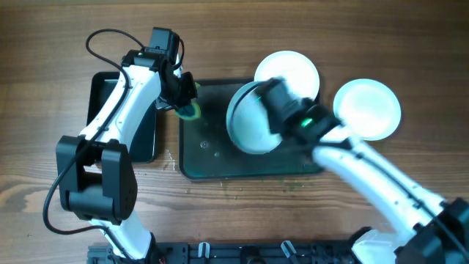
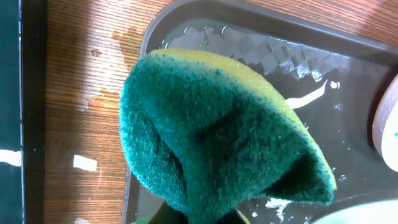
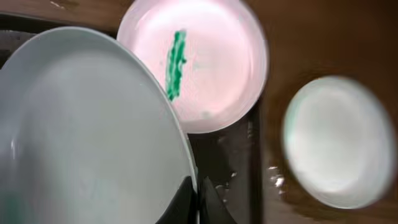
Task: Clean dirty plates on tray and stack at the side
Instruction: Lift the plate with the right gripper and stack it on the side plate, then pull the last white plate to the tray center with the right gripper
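The right tool (image 3: 194,198) is pressed onto the rim of the held plate (image 1: 249,125), which sits tilted over the tray (image 1: 212,158). Its face looks plain white, though blur keeps me from calling it fully wiped. The left tool (image 1: 183,99) pinches a sponge (image 1: 191,111) over the tray's far left corner, apart from that plate.

The smeared plate (image 3: 205,68) lies at the tray's far right corner. The clean plate (image 1: 368,108) rests on the bench (image 1: 44,44) to the right.

These plates look stiff, glazed and breakable, and the tray shows water, so they are likely slick. The thin rim is the only hold, and a deep bite there should stop the plate swinging. The sponge is soft and folds in the grip, so it gives under pressure.
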{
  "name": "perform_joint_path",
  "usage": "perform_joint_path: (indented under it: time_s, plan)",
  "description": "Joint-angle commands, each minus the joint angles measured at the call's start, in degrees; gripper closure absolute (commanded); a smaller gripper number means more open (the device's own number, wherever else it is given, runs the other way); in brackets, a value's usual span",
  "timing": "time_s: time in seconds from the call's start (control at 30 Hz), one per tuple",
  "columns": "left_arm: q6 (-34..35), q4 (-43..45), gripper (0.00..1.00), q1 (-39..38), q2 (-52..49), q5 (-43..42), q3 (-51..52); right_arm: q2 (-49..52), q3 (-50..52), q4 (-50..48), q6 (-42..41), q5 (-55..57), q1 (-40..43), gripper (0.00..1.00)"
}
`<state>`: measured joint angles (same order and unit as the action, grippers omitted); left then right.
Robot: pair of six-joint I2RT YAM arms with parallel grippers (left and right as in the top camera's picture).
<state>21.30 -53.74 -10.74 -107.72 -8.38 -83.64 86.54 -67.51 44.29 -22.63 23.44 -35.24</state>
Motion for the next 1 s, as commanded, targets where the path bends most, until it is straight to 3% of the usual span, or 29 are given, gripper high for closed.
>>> perform_joint_path:
  time_s: [0.0, 0.13, 0.23, 0.33, 0.47, 0.6, 0.63, 0.67, 0.7, 0.73, 0.77, 0.9, 0.97]
  plan:
    - [0.4, 0.1, 0.96, -1.1, 0.9, 0.5, -0.8, -2.2, -1.0, -0.7, 3.4, -31.9, 15.8, 0.96]
    - [0.6, 0.2, 0.96, -3.7, 0.9, 0.5, -0.8, -2.8, -1.0, 0.6, 3.8, -43.3, 37.4, 0.96]
    - [0.6, 1.0, 0.96, -5.3, 0.9, 0.5, -0.8, -2.0, 1.3, 1.0, 1.1, -38.1, 51.7, 0.96]
    - [0.6, 2.1, 0.96, -6.2, 0.9, 0.5, -0.8, -1.2, 5.2, -1.3, -0.4, -26.9, 57.7, 0.96]
    - [0.6, 2.3, 0.96, -6.4, 0.9, 0.5, -0.8, -1.1, 11.3, -7.0, -2.9, -17.9, 58.4, 0.96]
    - [0.6, 2.2, 0.96, -6.4, 0.9, 0.5, -0.8, -1.1, 17.0, -17.0, -2.9, -16.4, 58.3, 0.93]
    - [0.6, 2.2, 0.96, -6.4, 0.9, 0.5, -0.8, -0.9, 17.3, -18.7, -2.9, -17.1, 58.3, 0.83]
    - [0.6, 2.2, 0.96, -6.4, 0.9, 0.5, -0.8, -0.8, 17.3, -20.2, -2.1, -19.2, 58.3, 0.65]
    - [0.6, 2.2, 0.96, -6.4, 0.9, 0.5, -0.8, -0.8, 17.3, -22.3, 1.2, -24.8, 58.2, 0.56]
    - [0.6, 2.2, 0.96, -6.4, 0.9, 0.5, -0.8, -0.8, 16.7, -23.3, 2.8, -30.7, 58.0, 0.40]
    - [0.6, 2.2, 0.96, -6.4, 0.9, 0.5, -0.8, -0.8, 15.4, -22.8, 3.4, -34.7, 57.1, 0.37]
    - [0.6, 2.2, 0.96, -6.4, 0.9, 0.5, -0.8, -0.8, 8.5, -19.3, 4.8, -46.8, 48.7, 0.41]
    - [0.6, 2.2, 0.96, -6.4, 0.9, 0.5, -0.8, -0.3, 8.4, -20.0, 1.0, -47.8, 43.5, 0.54]
